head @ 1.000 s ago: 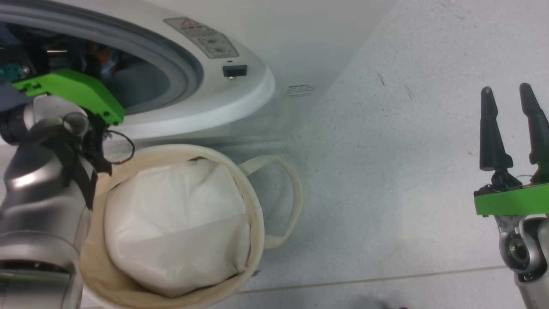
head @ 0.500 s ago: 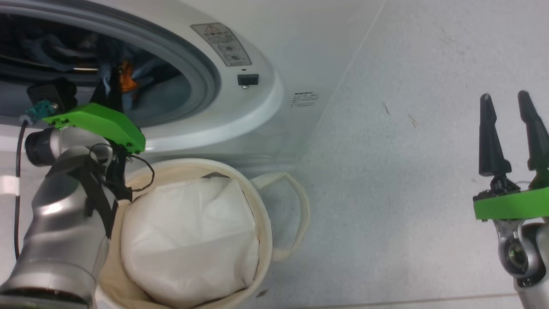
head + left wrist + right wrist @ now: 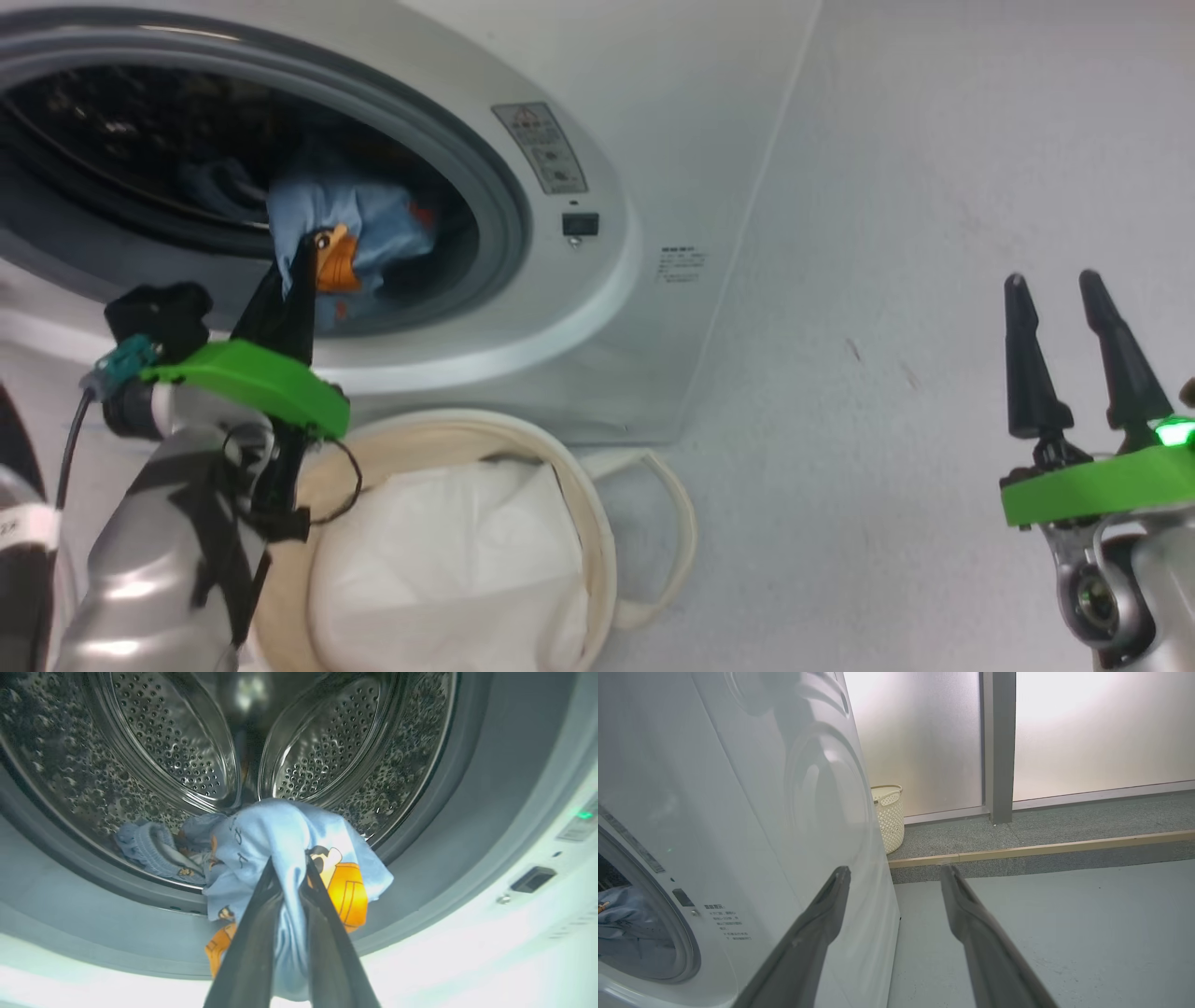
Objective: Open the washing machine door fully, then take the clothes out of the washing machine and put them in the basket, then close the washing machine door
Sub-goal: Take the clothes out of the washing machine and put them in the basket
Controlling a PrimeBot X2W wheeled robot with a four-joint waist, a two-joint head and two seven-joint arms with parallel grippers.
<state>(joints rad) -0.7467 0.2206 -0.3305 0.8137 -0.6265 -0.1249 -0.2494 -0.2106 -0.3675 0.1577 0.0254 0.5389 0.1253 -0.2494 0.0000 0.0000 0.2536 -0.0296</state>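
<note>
1. Since the head camera has tilted up over the last second, ignore the frame shift. Relative to the washing machine (image 3: 597, 299), the left hand (image 3: 288, 865) has backed out of the opening to its lower lip.
2. Left hand: fingers pressed together, pinching a fold of the clothes (image 3: 275, 830). Same grip throughout the second.
3. Clothes: bunched at the washing machine's grey gasket (image 3: 499, 215) and raised at the pinched fold. A tail lies inside the drum (image 3: 177, 742).
4. Right hand (image 3: 1050, 277): spread, empty, well off beside the washing machine's side panel. No change.
5. Basket (image 3: 420, 443): on the floor just in front of the washing machine, below the opening, with the white padding sheet (image 3: 448, 560) in it.
6. Meaning: extraction is under way, transfer not done. Next call: get the tail over the gasket lip without snagging, then lower into the basket. Door close is pending.
</note>
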